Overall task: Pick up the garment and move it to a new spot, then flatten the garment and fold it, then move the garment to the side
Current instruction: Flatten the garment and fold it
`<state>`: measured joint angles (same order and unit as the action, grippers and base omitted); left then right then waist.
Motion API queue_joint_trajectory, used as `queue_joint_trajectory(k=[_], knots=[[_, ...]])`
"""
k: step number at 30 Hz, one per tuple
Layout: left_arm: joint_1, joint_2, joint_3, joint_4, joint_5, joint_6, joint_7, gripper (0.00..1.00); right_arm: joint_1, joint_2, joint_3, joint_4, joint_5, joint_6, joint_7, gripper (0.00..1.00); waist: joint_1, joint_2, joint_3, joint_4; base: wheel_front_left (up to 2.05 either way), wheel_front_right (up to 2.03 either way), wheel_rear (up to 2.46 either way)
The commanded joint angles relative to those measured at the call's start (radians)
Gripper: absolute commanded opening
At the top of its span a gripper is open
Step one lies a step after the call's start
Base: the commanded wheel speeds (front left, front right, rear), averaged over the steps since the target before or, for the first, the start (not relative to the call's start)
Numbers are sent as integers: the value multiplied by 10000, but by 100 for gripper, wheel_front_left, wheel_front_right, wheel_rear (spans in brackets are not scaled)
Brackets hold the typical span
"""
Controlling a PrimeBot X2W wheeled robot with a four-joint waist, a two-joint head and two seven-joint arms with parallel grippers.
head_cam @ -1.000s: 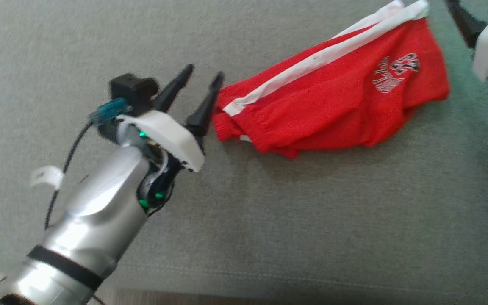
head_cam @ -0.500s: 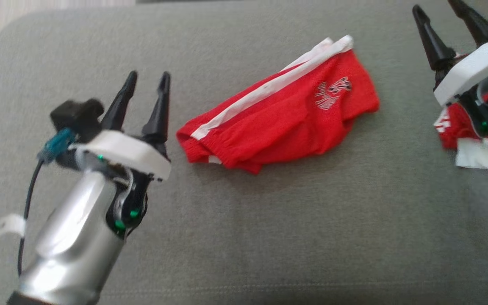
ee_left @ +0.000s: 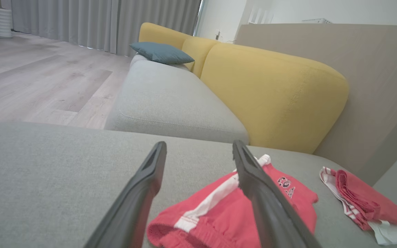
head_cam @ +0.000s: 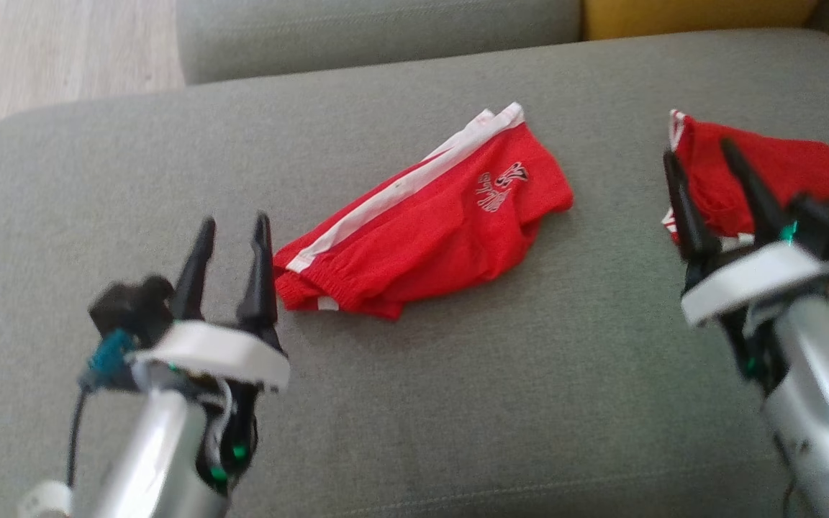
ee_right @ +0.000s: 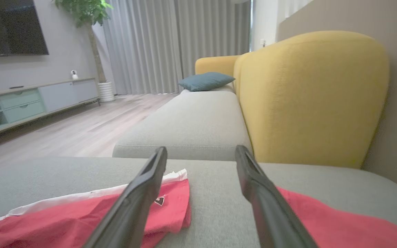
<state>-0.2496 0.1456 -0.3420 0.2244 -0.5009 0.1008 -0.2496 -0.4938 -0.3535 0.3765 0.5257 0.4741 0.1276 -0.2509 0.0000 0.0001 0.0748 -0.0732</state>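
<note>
1. Grey sofa cushion [head_cam: 458, 403] lies under both arms in the head view, with pale wooden floor [head_cam: 62, 50] at the upper left and a strip of yellow backrest [head_cam: 695, 11] along the top right.
2. The red shorts [head_cam: 422, 237] lie on the cushion at the middle of the frame. They are folded into a slanted bundle running from lower left to upper right, with a white stripe along the upper edge and a small printed logo near the upper right end.
3. The left gripper [head_cam: 234, 219] is at the lower left, fingers pointing up the frame, spread wide and empty. Its right-hand finger is just beside the lower left end of the shorts; I cannot tell whether they touch.
4. The right gripper [head_cam: 699, 150] is at the right edge, fingers likewise wide apart with nothing between them. Its tips overlap the near edge of a second red garment [head_cam: 796, 173], which lies folded at the upper right, well apart from the shorts.
5. In the right wrist view the shorts are at the lower left, the second garment at the lower right, and bare cushion shows between the fingers.
6. Beyond the cushion are a blue pillow [ee_right: 205, 81], grey curtains [ee_right: 171, 44], a potted plant [ee_right: 84, 10] and a low cabinet [ee_right: 22, 103].
</note>
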Motion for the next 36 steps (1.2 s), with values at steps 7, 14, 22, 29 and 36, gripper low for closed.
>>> queue_joint_trajectory(k=[7, 14, 22, 29, 36], knots=[[815, -489, 945, -336, 758, -330, -121, 100, 1898, 1447, -1508, -1315, -1470, 31, -73, 100, 0, -1, -422, -317, 0, 0, 0], [1116, -798, 1356, -333, 1164, -664, -122, 100, 2717, 2138, -2306, -2121, -2127, 31, 389, 100, 0, -1, -270, -213, 0, 0, 0], [784, -920, 1389, -201, 1429, -964, -122, 100, 2664, 2709, -3080, -2300, -914, 31, 1499, 100, 0, -1, 360, 497, 0, 0, 0], [538, -949, 1153, -28, 1368, -1032, -122, 100, 1923, 3001, -4009, -1673, 1841, 31, 2981, 100, 0, -1, 1041, 1443, 0, 0, 0], [364, -952, 727, -27, 1166, -884, -122, 100, 862, 3029, -4611, -236, 3767, 31, 3804, 100, 0, -1, 1450, 2292, 0, 0, 0]])
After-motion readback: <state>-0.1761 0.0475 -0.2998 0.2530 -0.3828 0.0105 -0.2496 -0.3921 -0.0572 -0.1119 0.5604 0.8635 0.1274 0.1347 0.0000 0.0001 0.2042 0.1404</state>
